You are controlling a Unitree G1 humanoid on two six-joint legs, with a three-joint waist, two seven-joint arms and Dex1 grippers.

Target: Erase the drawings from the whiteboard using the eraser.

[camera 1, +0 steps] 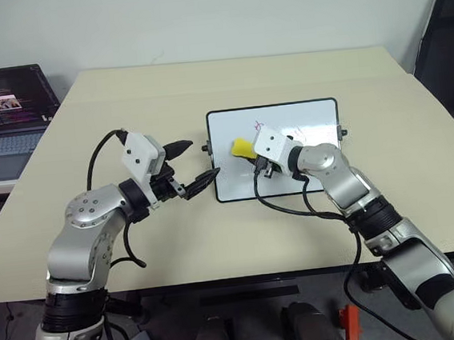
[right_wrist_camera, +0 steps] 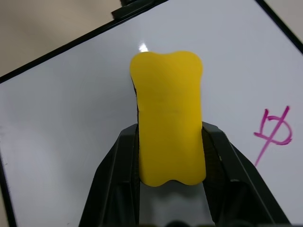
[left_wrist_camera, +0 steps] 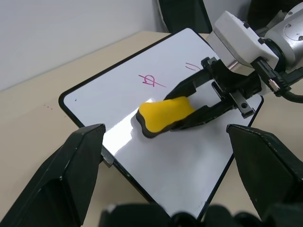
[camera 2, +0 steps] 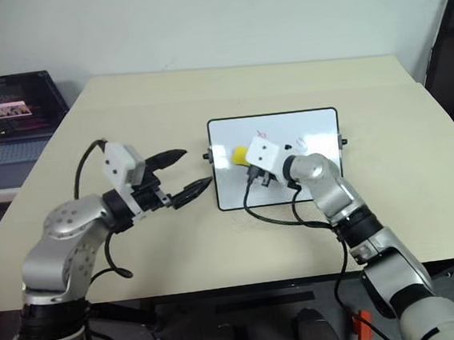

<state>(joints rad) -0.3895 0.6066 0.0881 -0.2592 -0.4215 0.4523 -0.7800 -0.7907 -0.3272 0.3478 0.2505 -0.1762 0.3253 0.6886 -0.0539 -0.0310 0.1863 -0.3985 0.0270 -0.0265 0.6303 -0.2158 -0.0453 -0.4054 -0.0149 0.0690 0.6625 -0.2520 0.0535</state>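
Right gripper (right_wrist_camera: 170, 156): clamped on the yellow eraser (right_wrist_camera: 168, 118), one black finger on each long side, the block sticking out ahead of the fingertips.
Eraser: it sits over the left-middle part of the whiteboard (camera 1: 302, 114); in the left wrist view its dark underside appears to rest on the glossy surface, though actual contact cannot be confirmed.
Drawings: a red scribble like a crossed loop (right_wrist_camera: 273, 133) lies just beside the eraser, toward the far edge of the board, untouched; a second short red stroke (left_wrist_camera: 191, 66) shows further along, near the right wrist's white camera box.
Whiteboard: lies flat on the beige table (camera 1: 178, 247), black frame and small side knobs visible; the area under and around the eraser looks clean.
Left gripper (camera 1: 188, 167): fingers spread apart, holding nothing, hovering just off the board's left edge, with one fingertip close to the frame.
Step in hand: picking up the eraser, judged from it being gripped over the board with marks remaining.
Next move: likely a lift of the eraser off the board and away to the right, leaving the crossed loop and the short stroke unwiped.
Risk: the light board may slide under any later wipe; the left gripper looks placed to steady it.
Laptop (camera 1: 5, 119): open at the far left, well apart from the work.
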